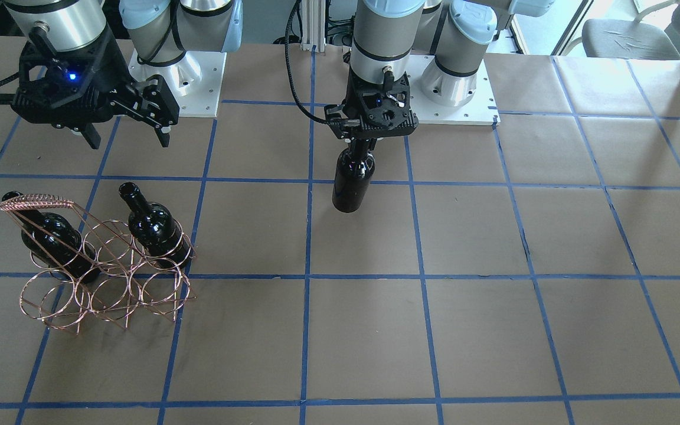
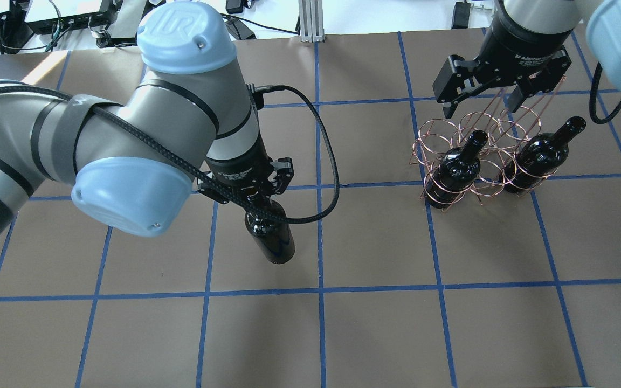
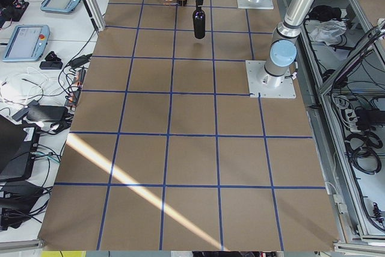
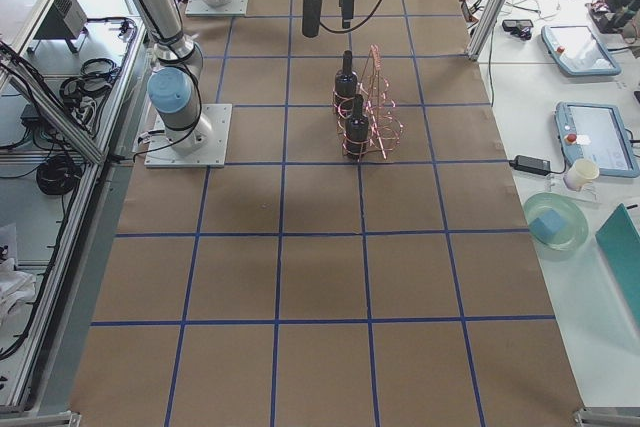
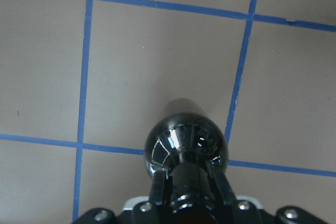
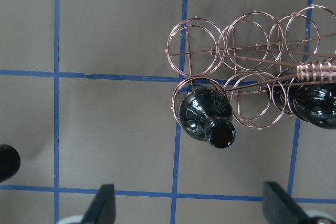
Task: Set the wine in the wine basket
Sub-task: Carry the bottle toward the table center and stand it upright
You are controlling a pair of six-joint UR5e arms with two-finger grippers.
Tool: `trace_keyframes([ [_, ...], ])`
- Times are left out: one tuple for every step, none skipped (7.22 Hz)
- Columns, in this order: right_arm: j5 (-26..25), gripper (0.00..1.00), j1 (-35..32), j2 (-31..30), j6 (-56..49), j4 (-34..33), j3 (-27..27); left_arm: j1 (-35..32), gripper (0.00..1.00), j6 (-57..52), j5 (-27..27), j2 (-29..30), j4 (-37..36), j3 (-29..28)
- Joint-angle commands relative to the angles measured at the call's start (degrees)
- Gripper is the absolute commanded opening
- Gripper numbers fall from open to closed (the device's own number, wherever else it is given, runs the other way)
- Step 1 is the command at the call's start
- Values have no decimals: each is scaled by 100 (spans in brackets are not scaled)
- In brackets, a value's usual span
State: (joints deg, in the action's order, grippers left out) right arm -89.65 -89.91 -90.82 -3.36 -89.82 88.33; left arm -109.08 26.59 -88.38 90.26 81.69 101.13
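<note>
— Where is the bottle [image 1: 352, 183] right now?
— Held upright by the left gripper [image 1: 360, 140], near the middle of the table [image 1: 493, 330] and well apart from the basket [image 1: 110, 283]. The fingers [image 5: 157, 186] are clamped on the neck, just above the shoulder. The base is clear of the paper.
— And the other arm?
— The right gripper [image 2: 480, 105] hovers above the basket with its jaws spread wide, holding nothing.
— How does that bottle handle, do you think?
— I judge it heavy for its size and rigid. It is glossy glass, so slippery and breakable. A hold on the neck lets the weight hang straight down, and the lip at the mouth would likely stop it sliding through. A jolt could swing the body, though.
— Where does it go?
— There are two other bottles [image 2: 459, 164] leaning in the end rings of the row nearer the robot. The ring between them looks free, as do the three in the far row. The thin wire probably flexes and the basket seems light. A knock could shove it or clink glass on glass, so lowering base-first and slowly seems wise.
</note>
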Motion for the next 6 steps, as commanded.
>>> trace_keyframes([
  [-8,100,0,-6,-7,8,0,-96,0,31,-4,-70,-327,362],
  [0,100,0,-6,-7,9,0,-96,0,31,-352,-78,-442,363],
  [0,100,0,-6,2,0,0,-96,0,31,-416,-61,-469,381],
  [0,100,-9,-6,2,0,0,-96,0,39,-408,-44,-478,389],
  [-8,100,-9,-6,2,0,9,-96,0,39,-399,26,-531,389],
  [0,100,-9,-15,37,0,35,-96,0,39,-382,70,-540,389],
])
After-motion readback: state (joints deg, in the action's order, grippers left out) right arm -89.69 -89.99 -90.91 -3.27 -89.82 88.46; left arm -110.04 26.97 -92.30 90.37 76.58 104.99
